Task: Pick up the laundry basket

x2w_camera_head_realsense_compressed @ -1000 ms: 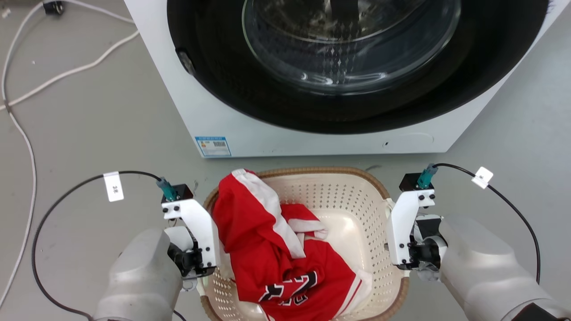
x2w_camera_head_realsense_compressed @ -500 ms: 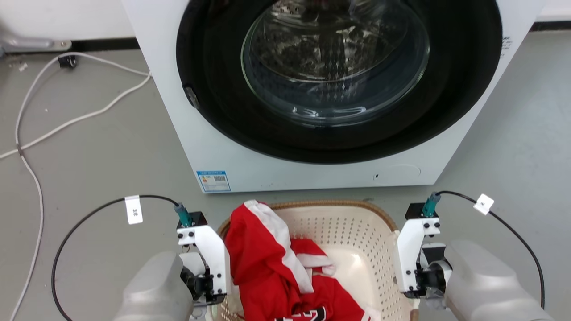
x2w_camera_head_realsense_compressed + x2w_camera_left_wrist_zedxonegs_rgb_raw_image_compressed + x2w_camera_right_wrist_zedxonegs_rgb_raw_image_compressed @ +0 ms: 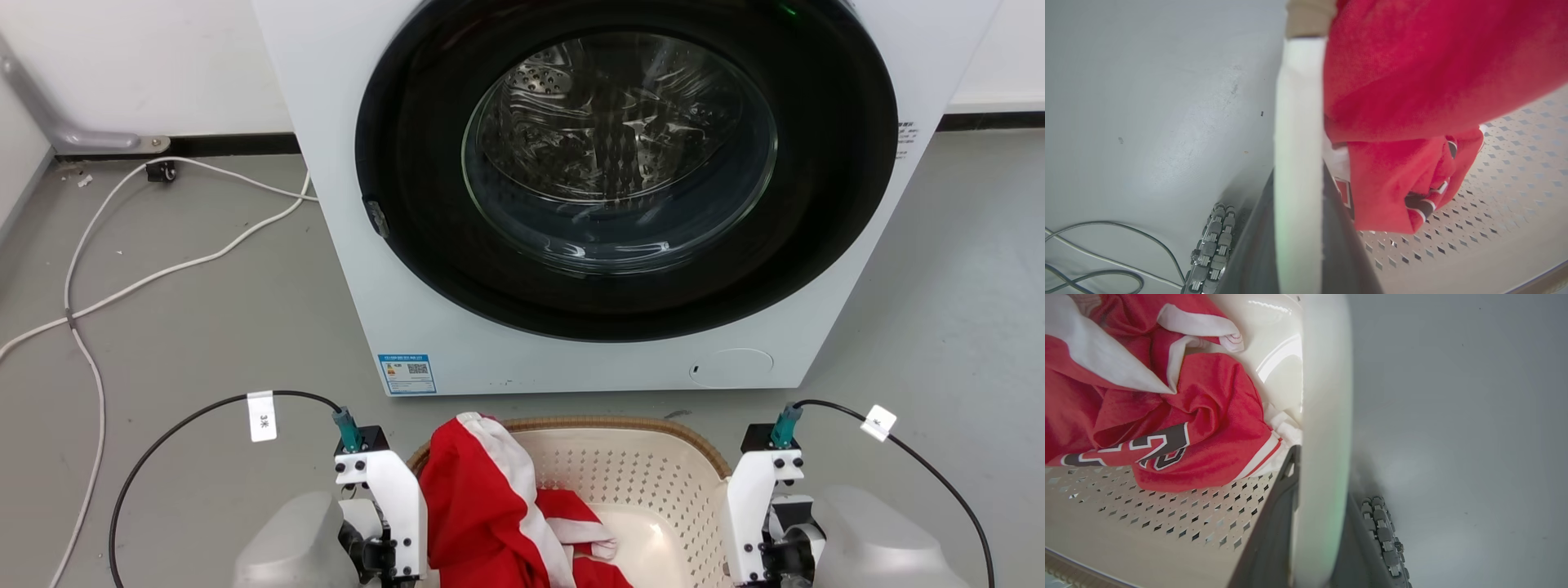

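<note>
The left gripper [image 3: 1298, 173] has its two dark fingers [image 3: 1341, 245] one on each side of the white side handle [image 3: 1298, 102] of the laundry basket [image 3: 620, 425], clamped narrow on it with no gap visible. The right gripper [image 3: 1323, 473] is set the same way on the opposite handle [image 3: 1327, 375], with its fingers [image 3: 1271, 531] closed against the handle's inner and outer faces. This matched hold at both ends is judged to keep the basket level and share the load for a two-armed lift. The basket sits between the two arms, directly before the robot. Whether its base has cleared the floor [image 3: 204, 327] cannot be confirmed, as the underside is out of sight. It contains a red jersey [image 3: 482, 506] with white trim, heaped toward the left and draped over that rim, so the weight is probably a little uneven. Beyond the basket, apart from it, stands the washing machine [image 3: 359, 310], its round glass door facing the robot. The basket's place before it suits loading. A white cable [image 3: 163, 273] trails on the floor at far left, well apart.
</note>
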